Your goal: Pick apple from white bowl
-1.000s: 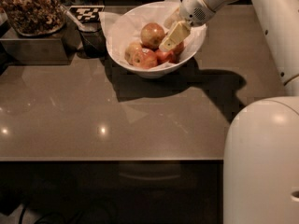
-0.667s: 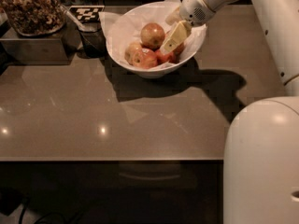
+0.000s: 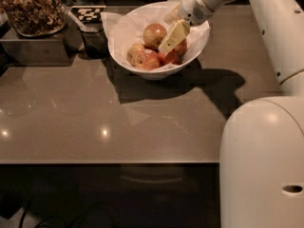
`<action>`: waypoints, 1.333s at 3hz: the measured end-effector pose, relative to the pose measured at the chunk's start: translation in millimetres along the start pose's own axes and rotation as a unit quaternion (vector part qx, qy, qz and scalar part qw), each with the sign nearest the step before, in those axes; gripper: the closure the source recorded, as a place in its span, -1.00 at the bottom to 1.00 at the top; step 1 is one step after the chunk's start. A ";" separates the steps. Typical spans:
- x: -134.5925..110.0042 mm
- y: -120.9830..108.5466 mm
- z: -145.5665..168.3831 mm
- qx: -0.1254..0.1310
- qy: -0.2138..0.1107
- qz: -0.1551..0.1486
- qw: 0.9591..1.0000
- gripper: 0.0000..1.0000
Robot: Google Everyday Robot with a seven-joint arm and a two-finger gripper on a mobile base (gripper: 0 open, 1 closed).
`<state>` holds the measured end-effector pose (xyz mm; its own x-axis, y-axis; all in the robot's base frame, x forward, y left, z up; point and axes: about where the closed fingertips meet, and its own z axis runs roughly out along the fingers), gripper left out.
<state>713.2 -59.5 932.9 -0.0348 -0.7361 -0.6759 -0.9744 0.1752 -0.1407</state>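
Observation:
The white bowl (image 3: 197, 49) stands at the back of the table, lined with crumpled white paper. The apple (image 3: 153, 33), large and yellow-green with a reddish blush, lies on top at the back of the bowl. Smaller, redder apples (image 3: 142, 58) lie in front of it. My gripper (image 3: 169, 28) reaches down into the bowl from the upper right. It is open and empty, right beside the apple's right side, with one pale finger (image 3: 174, 36) low against the apple and above the red ones.
A clear glass jar of brown nuts (image 3: 31, 11) stands on a grey box at the back left. A dark cup (image 3: 95, 41) and a checkered marker card (image 3: 88, 13) sit just left of the bowl. My white body (image 3: 261, 165) fills the right foreground.
My gripper has moved a little to the left, closer against the apple. The apples and the bowl have not moved.

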 end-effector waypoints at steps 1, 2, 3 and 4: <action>-7.6 -4.3 7.2 -0.002 -0.006 -0.004 1.000 -0.62; -12.1 -11.4 29.3 -0.017 -0.021 0.002 1.000 -0.62; -13.6 -12.4 31.4 -0.019 -0.024 0.003 1.000 -0.60; -15.5 -13.6 34.5 -0.022 -0.025 0.003 0.999 -0.42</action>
<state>734.7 -27.8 920.4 -0.0303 -0.7013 -0.7122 -0.9830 0.1498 -0.1057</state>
